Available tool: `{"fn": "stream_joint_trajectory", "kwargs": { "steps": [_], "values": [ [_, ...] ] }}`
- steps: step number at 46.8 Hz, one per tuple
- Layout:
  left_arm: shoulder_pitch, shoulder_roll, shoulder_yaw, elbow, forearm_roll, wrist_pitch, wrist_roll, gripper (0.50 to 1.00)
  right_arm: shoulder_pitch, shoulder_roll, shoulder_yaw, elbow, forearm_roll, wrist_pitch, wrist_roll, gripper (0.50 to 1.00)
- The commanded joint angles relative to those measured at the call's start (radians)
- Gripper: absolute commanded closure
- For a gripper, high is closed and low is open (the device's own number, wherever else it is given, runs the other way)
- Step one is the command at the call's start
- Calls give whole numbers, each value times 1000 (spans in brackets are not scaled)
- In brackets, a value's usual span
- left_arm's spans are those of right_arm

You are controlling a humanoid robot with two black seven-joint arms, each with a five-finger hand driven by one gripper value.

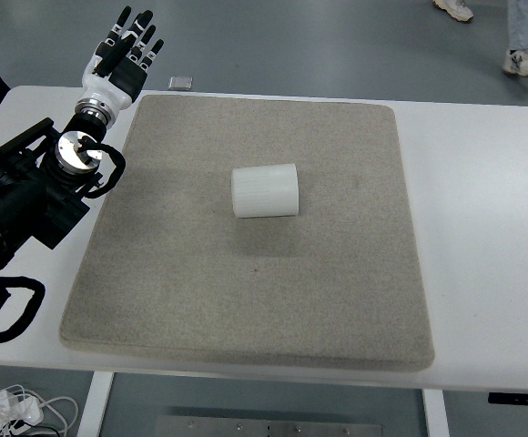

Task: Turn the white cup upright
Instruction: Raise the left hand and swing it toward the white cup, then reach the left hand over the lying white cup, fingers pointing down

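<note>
Currently 0 of 1 flips done: white cup (265, 190) lies on its side mid-mat (155, 300), untouched. Left hand (123, 55) sits at the mat's far-left corner, well apart, fingers spread, holding nothing. Reach, grasp, upend all remain.

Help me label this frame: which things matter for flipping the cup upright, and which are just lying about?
Belongs to the job:
- cup, white, lying on its side
- mat, under the cup
- left hand, open, at the table's far left corner

Just lying about:
- small silver object beyond the mat
- cables below the table
- a person's shoes on the floor
</note>
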Motion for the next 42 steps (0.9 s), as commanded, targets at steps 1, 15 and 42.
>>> {"fn": "stream_joint_trajectory", "kwargs": {
  "steps": [1,15,42],
  "values": [
    [-3,0,2,-2,24,-4,0,506,0,0,0,0,0,0,0,548],
    [-54,0,1,-9,363,-66,-2,506,0,0,0,0,0,-1,0,548],
    [-106,45,4,-232,1187,-33,0,510,0,0,0,0,0,0,0,548]
  ]
}}
